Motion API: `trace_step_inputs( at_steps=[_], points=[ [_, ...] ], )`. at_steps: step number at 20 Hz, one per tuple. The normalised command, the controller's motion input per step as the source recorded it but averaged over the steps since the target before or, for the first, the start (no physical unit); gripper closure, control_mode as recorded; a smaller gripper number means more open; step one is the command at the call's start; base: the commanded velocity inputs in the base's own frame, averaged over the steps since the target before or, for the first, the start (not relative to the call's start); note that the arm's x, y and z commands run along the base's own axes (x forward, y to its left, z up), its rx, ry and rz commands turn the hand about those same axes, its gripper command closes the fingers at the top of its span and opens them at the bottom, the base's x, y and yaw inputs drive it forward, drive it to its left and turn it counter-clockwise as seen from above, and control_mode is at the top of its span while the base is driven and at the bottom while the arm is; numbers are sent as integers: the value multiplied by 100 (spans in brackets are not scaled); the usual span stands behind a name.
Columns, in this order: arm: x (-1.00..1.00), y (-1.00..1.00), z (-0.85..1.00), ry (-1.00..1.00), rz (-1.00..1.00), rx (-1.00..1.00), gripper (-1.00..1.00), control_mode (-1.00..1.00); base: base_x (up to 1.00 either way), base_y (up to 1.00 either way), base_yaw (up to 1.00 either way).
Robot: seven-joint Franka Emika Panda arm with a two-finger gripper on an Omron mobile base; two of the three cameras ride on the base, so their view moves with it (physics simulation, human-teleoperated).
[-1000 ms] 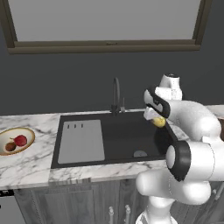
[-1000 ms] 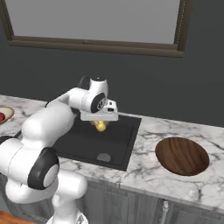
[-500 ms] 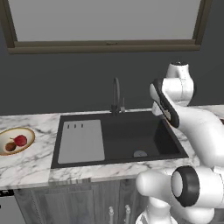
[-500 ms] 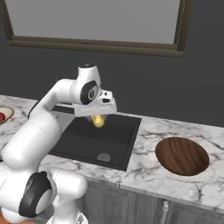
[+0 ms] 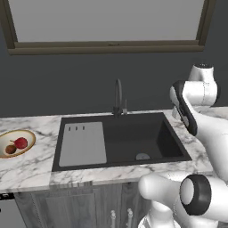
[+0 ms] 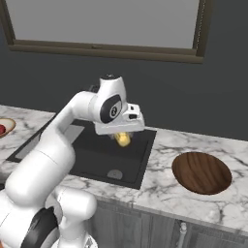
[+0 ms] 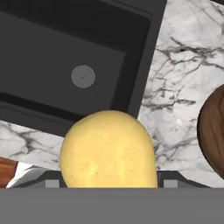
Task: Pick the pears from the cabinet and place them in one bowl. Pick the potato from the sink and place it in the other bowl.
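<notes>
With both pears [image 5: 16, 145] already in the tan bowl [image 5: 27, 134] on the table [image 6: 160, 181], the hand [image 6: 123, 138] grips the potato [image 6: 123, 139] above the sink [image 6: 99, 155], the dark-rimmed bowl [image 6: 202, 172] still waiting empty.

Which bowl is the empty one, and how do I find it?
Start at the black sink in the marble counter. Past its end away from the drainboard sits the dark brown bowl, empty; the tan bowl holds two fruits.

Dark bowl [image 7: 215, 131] — cut by frame edge
</notes>
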Motion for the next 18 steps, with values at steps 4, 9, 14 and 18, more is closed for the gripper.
trace_step_inputs(
  at_steps=[4,9,14,18],
  points=[
    [-5,-87,25,0,0,2,100,-100,0,0,0],
    [-3,-95,5,3,0,4,100,-100,0,0,0],
    [0,-87,0,7,0,11,100,-100,0,0,0],
    [0,-81,-6,13,0,13,100,-100,0,0,0]
  ],
)
